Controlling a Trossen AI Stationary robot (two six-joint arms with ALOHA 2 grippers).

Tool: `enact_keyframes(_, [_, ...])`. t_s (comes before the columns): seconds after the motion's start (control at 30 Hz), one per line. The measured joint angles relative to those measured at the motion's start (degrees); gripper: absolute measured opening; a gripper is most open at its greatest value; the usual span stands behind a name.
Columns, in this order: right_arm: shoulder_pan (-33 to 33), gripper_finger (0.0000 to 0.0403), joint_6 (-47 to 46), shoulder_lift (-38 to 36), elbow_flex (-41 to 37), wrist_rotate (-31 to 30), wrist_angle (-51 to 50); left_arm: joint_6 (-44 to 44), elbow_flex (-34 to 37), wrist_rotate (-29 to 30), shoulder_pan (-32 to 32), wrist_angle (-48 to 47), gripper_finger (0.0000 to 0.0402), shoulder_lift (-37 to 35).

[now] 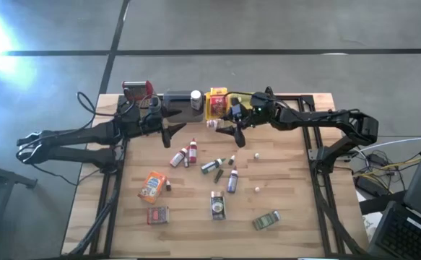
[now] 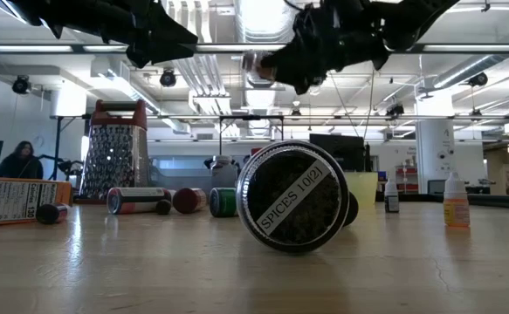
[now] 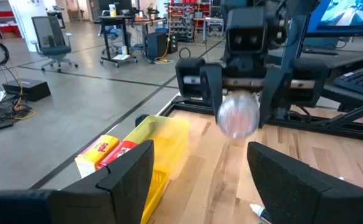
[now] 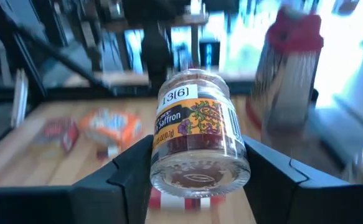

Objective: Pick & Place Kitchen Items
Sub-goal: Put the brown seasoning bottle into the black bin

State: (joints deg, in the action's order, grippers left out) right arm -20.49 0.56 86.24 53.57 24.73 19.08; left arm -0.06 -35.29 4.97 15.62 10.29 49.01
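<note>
1. One saffron jar [image 4: 193,137] sits clamped between my right gripper's [image 1: 237,130] fingers, held aloft just beside the yellow tray [image 1: 217,105].
2. My left gripper [image 1: 172,128] hangs open and empty, facing it nearby.

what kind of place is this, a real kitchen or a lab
Most likely a robotics lab or workshop, not a kitchen: a wooden table on a bare concrete floor, office chairs and shelving behind, and exposed ceiling ducts overhead.

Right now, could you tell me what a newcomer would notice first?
The right hand holds a small saffron jar in the air above the table's far side, by the yellow tray. The left hand faces it, open and empty. Small bottles, packets and tins lie scattered below.
</note>
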Motion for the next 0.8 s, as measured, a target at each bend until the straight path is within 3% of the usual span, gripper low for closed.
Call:
enact_keyframes(0.2, [0.73, 0.0190, -0.42, 0.00, -0.10, 0.00, 9.97, -0.71, 0.00, -0.07, -0.02, 0.45, 0.0264, 0.33])
enact_keyframes(0.4, [1.63, 0.0194, -0.22, -0.02, -0.11, 0.00, 21.45, -7.29, 0.00, -0.16, 0.00, 4.22, 0.0264, 1.93])
enact_keyframes(0.63, [2.19, 0.0196, -0.20, 0.00, -0.09, -0.17, 30.45, -4.53, 0.00, -10.45, -0.13, 26.33, 0.0264, 8.61])
enact_keyframes(0.8, [2.36, 0.0188, 0.49, 0.00, 0.74, -0.17, 31.78, -2.42, -0.02, -13.90, -0.13, 42.51, 0.0264, 15.66])
